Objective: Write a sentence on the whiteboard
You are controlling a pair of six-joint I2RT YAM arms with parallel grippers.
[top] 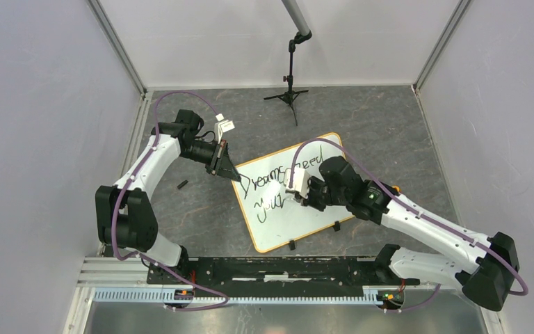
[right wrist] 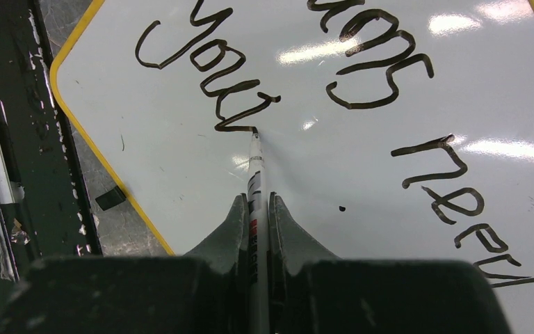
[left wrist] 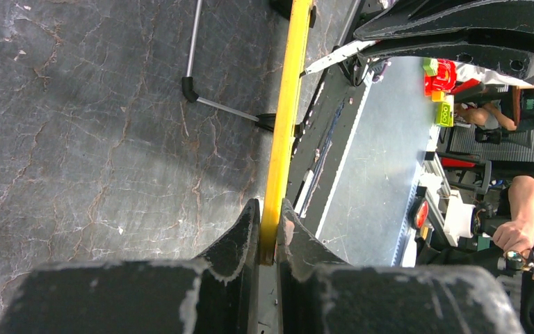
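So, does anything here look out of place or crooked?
The whiteboard lies turned at an angle to the table edges, its left corner pinched in the jaws of the left gripper. A small black piece, maybe a cap, lies loose on the table left of it. Nothing looks spilled or broken.

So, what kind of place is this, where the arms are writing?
Most likely a robotics lab test cell: white panel walls enclose a grey tabletop, a small black tripod stands at its far edge, and the left wrist view shows a person among equipment beyond.
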